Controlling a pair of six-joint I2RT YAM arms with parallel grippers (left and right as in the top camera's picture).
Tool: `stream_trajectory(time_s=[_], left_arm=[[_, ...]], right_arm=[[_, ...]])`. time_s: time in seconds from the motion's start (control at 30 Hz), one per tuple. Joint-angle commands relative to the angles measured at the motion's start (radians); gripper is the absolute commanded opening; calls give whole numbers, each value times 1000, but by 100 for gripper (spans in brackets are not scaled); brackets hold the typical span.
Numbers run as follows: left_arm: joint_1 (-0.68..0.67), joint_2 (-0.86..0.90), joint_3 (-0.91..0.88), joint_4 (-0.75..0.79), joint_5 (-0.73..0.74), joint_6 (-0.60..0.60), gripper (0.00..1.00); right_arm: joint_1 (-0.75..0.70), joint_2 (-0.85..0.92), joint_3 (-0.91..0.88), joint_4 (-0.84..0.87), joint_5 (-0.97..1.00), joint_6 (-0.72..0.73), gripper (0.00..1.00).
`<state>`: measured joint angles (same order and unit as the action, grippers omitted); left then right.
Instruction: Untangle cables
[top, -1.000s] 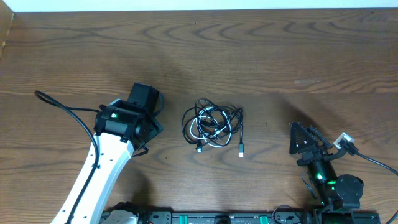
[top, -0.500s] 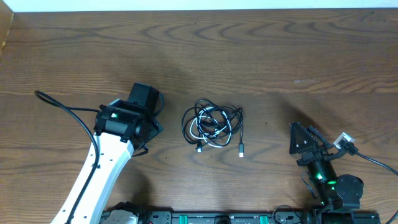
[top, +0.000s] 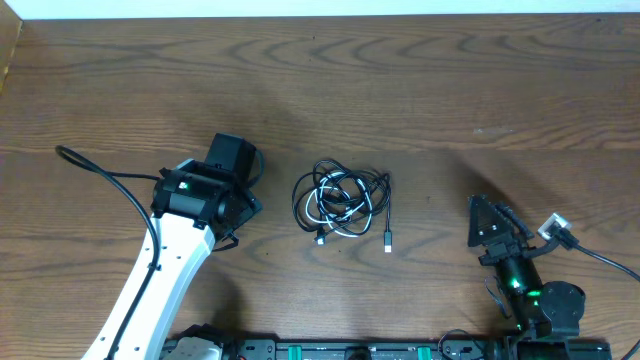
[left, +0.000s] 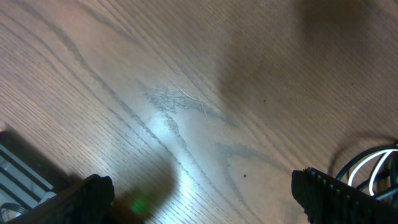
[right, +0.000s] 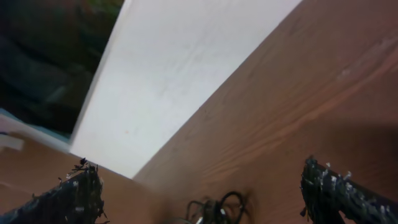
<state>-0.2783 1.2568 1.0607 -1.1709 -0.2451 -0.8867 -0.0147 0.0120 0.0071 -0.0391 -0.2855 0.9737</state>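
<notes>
Cables | one black-and-white knot, centre of table, none separated yet | left gripper spread wide, empty, left of knot | right gripper spread wide, empty, right of it

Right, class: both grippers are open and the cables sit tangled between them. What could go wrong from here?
The cables lie in one tight heap, black loops wound with the white cord, so a gripper closing there may pinch several strands and drag the whole heap. Pulling the loose plug could tighten the tangle. The left gripper and right gripper might bump if both reach in together.
</notes>
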Motion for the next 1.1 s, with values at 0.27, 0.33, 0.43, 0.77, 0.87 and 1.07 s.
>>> stream_trajectory(time_s=[0.27,0.33,0.43,0.77,0.87,1.07], left_arm=[[4,-9,-10,14,9,-5,98],[4,-31,-10,14,9,-5,98],[4,-99,-10,14,18,13,98],[4,-347,-10,8,35,43,98],[4,-373,-10,-3,35,43,98],[4,-370,-10,-6,35,43,98]], right_arm=[[-4,-6,0,45,-84,-77,99],[-4,0,8,29,-116,-125,99],[-4,29,45,-36,-116,-158,99],[-2,447,406,-377,-111,-389,99],[16,597,529,-494,-145,-438,99],[96,782,604,-494,-398,-500,99]])
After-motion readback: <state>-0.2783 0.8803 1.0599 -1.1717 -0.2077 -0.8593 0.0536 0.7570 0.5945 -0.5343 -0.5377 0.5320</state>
